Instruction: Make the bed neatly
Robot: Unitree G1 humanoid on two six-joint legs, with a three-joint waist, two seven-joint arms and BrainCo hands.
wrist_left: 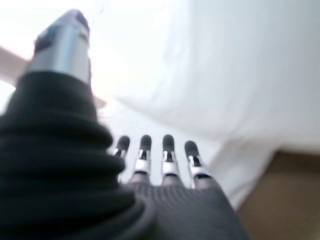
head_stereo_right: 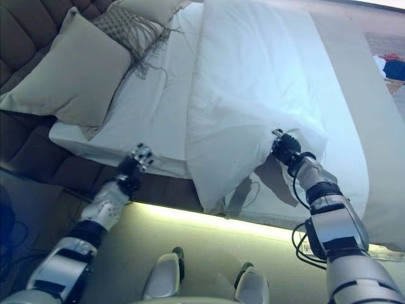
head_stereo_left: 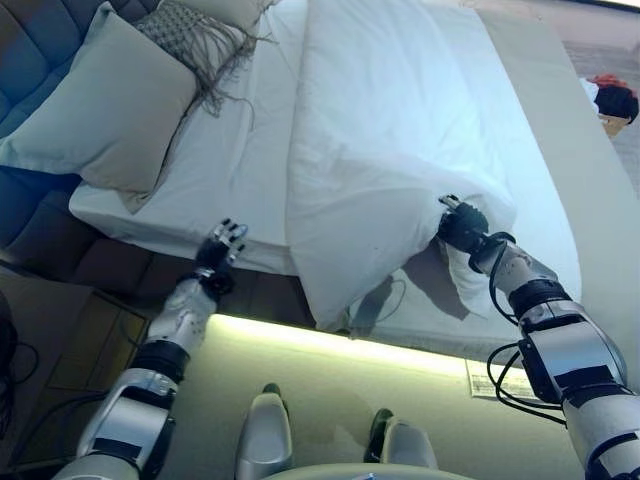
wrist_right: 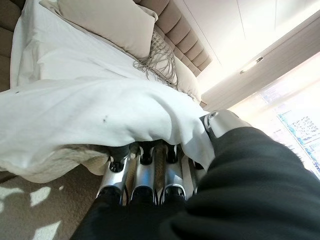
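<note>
Rt hand [head_stereo_left: 462, 226] clamped on duvet [head_stereo_left: 390, 130] edge; soft, light, floppy. Lt hand [head_stereo_left: 222, 246] fingers straight, empty; grab near corner.

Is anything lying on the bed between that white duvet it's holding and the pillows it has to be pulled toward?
Nothing visible. The right hand grips the duvet at its edge, and only bare sheet lies between it and the pillows. The left hand hovers open at the mattress edge.
</note>
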